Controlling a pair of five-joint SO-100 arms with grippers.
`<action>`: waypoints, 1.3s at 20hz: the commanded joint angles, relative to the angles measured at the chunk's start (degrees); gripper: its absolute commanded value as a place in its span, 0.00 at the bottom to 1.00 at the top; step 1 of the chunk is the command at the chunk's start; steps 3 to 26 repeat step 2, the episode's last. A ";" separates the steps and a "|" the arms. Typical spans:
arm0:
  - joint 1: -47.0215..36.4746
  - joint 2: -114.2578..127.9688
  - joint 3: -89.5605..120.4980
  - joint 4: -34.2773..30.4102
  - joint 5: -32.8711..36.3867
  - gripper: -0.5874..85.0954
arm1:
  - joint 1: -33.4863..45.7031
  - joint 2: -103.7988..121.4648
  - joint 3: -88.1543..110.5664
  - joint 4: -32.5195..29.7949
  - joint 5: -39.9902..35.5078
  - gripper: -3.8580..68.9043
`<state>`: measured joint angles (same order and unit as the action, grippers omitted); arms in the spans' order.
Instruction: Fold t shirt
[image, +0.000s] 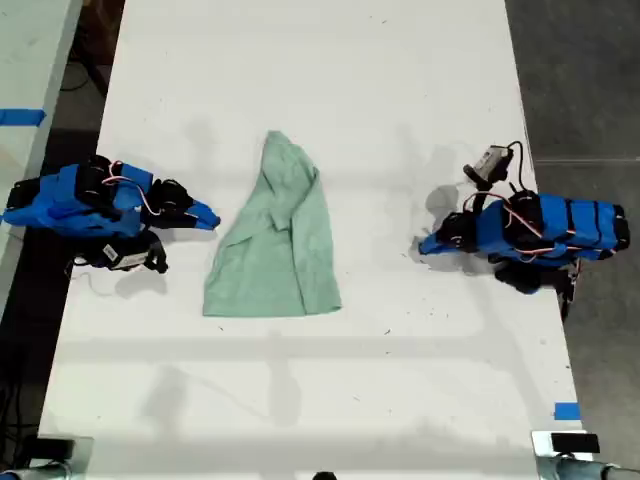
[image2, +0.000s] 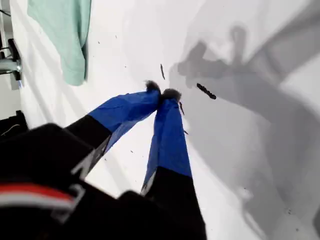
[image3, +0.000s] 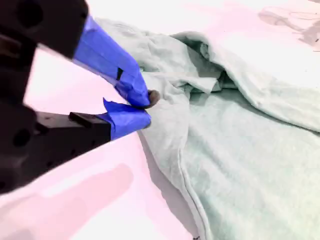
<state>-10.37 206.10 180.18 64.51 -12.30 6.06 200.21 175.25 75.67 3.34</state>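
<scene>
The pale mint-green t shirt (image: 275, 240) lies creased and roughly triangular on the white table (image: 320, 80), its narrow end away from the table's near edge. My second gripper (image: 205, 220) is on the arm at the exterior view's left. It rests shut just short of the shirt's edge, holding nothing. In the second wrist view its blue fingertips (image3: 142, 100) meet beside the t shirt (image3: 240, 140). My first gripper (image: 428, 245), at the exterior view's right, is also shut and well clear of the cloth. Its tips (image2: 162, 94) touch over bare table, with the t shirt (image2: 62, 30) far off.
Blue tape marks (image: 566, 411) sit near the table's front corner at the exterior view's right and on a neighbouring surface (image: 22, 117) at the exterior view's left. Dark floor borders the table on both sides. Mounts (image: 565, 445) stand at the front corners.
</scene>
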 joint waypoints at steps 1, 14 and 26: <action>2.37 0.44 0.18 -2.46 -0.35 0.11 | -0.44 0.70 2.99 0.35 0.44 0.08; 3.52 0.44 0.53 -2.81 1.05 0.17 | -0.44 0.70 2.99 0.35 0.44 0.08; 3.52 0.44 0.53 -2.81 1.05 0.17 | -0.44 0.70 2.99 0.35 0.44 0.08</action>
